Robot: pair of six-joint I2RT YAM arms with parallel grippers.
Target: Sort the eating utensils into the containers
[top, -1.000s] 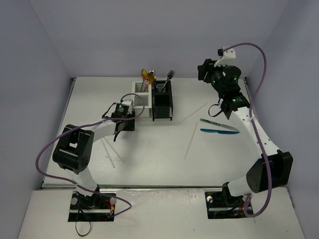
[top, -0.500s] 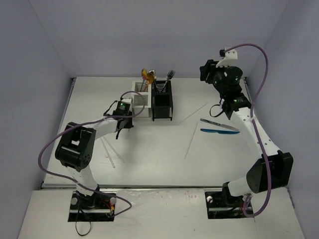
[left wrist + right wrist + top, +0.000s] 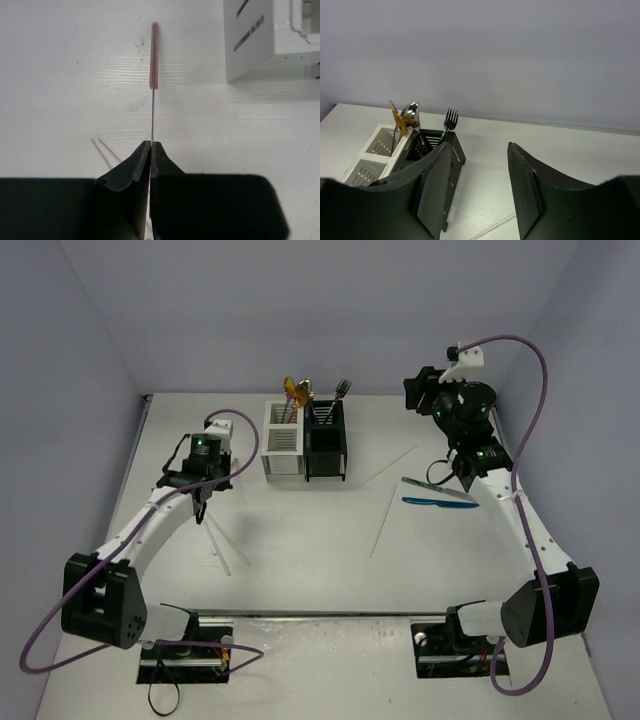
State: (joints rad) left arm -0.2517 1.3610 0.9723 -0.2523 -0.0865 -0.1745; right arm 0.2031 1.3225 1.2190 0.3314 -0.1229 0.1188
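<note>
My left gripper (image 3: 203, 506) (image 3: 151, 145) is shut on a slim utensil with a thin silver shaft and a pink end (image 3: 154, 55), seen edge-on, left of the white caddy (image 3: 283, 440) (image 3: 265, 40). The black caddy (image 3: 326, 440) (image 3: 455, 150) is joined to its right. A gold utensil (image 3: 291, 392), a silver spoon (image 3: 411, 112) and a dark fork (image 3: 343, 390) (image 3: 451, 117) stand in the caddies. My right gripper (image 3: 424, 390) (image 3: 480, 165) is open and empty, held high at the back right. A silver knife (image 3: 440, 490) and a blue knife (image 3: 440, 504) lie below it.
Two clear sticks (image 3: 225, 545) (image 3: 102, 150) lie on the table beside my left gripper. Two more thin sticks (image 3: 383, 523) lie in the middle, right of the black caddy. Walls close the table on the left, back and right.
My left arm has swung left and stretched out, away from the white caddy, its gripper now shut. My right gripper has shifted slightly to the right and stays open.
</note>
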